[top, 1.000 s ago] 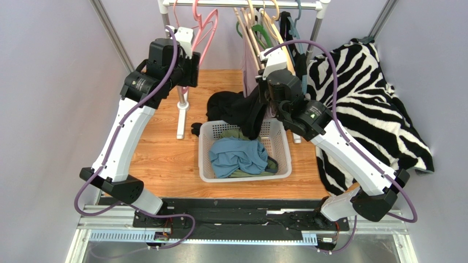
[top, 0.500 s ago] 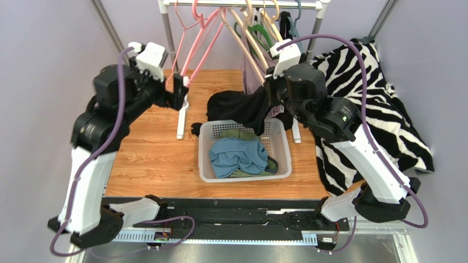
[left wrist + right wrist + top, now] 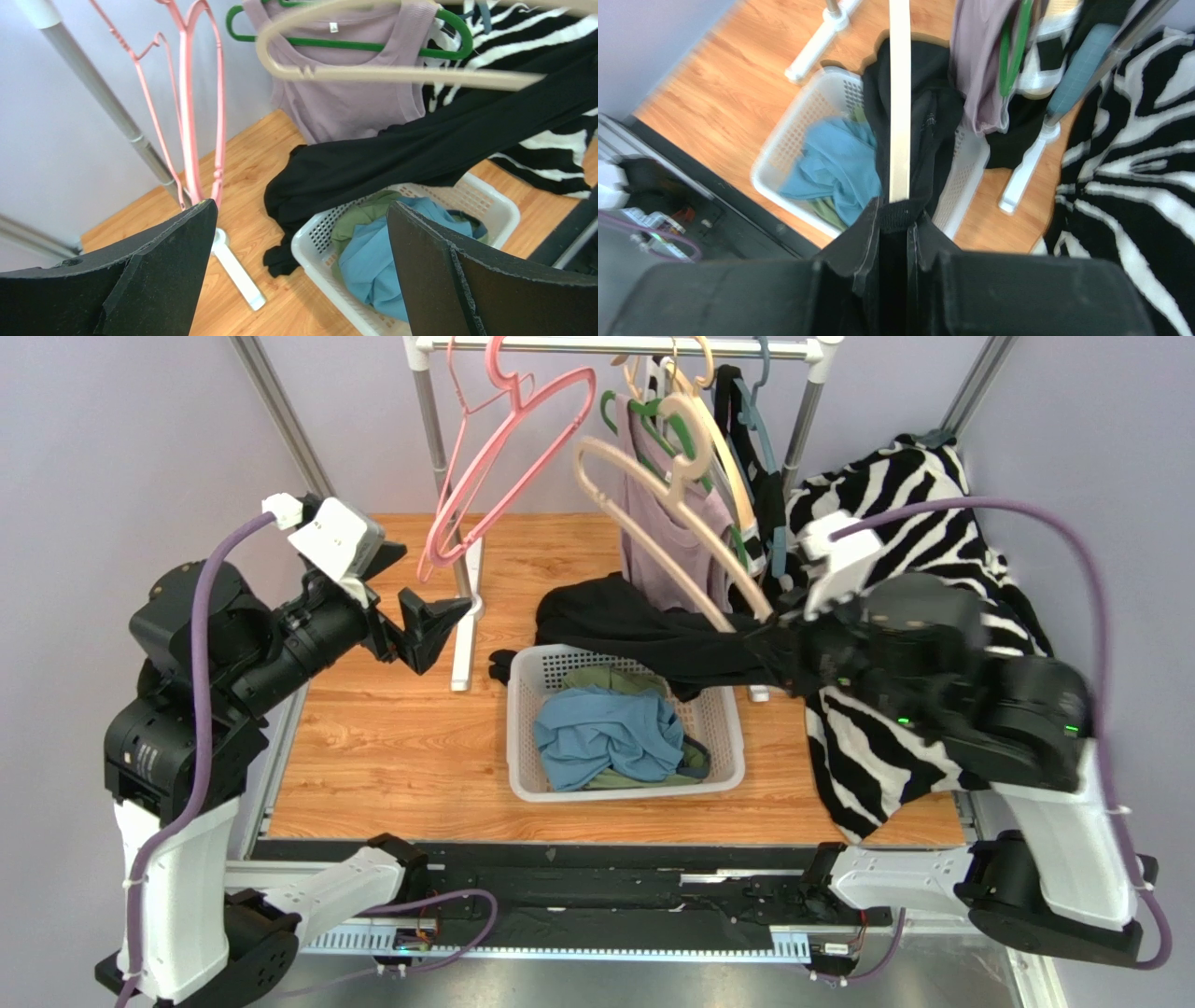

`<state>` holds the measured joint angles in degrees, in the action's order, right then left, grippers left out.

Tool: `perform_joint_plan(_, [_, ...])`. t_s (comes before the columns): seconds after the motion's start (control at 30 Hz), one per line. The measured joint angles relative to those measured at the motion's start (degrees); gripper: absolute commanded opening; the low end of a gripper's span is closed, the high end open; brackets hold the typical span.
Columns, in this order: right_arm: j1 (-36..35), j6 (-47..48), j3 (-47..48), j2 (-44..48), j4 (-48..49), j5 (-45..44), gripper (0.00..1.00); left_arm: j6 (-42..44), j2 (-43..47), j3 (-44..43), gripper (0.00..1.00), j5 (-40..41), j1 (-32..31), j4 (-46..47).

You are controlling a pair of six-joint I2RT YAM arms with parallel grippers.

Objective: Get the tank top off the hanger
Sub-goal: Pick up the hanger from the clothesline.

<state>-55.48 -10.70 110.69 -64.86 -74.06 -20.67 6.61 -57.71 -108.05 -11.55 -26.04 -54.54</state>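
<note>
Black cloth is what my right gripper (image 3: 894, 222) has: its jaws are nearly closed, pinching a fold of the black tank top (image 3: 934, 119). The top runs straight out ahead of them and drapes over the far rim of the white basket (image 3: 798, 129). One arm of the beige hanger (image 3: 899, 105) lies along the cloth, its end meeting the fabric right at the jaw tips; I cannot tell whether it is threaded through the top. Ahead and to the right of those jaws, a mauve top (image 3: 983, 63) hangs on a green hanger (image 3: 1013, 49). My left gripper (image 3: 298, 210) stands spread wide and holds nothing. Pink hangers (image 3: 188, 105) hang just beyond its left finger, and the tank top's loose end sags ahead between the two fingers, well clear of both.
</note>
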Motion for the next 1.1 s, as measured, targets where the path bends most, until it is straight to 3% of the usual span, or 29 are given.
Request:
perform_joint_plan(0.33, [0.0,3.5,25.2,-0.4,1.8,9.2,0.00,0.1,-1.6,0.2,0.99,-4.1,0.0,0.3])
perform_joint_plan(0.83, [0.0,11.5,26.8,-6.1,34.5,24.4,0.00,0.0,1.1,7.3,0.99,-6.8,0.0,1.1])
perform_joint_plan(0.97, [0.0,11.0,32.7,-9.6,41.4,26.7,0.00,-1.5,1.9,11.9,0.99,-11.8,0.0,2.3])
perform_joint_plan(1.1, [0.0,9.6,32.9,-9.8,46.1,28.7,0.00,-3.9,1.5,17.4,0.99,-19.4,-0.2,5.0])
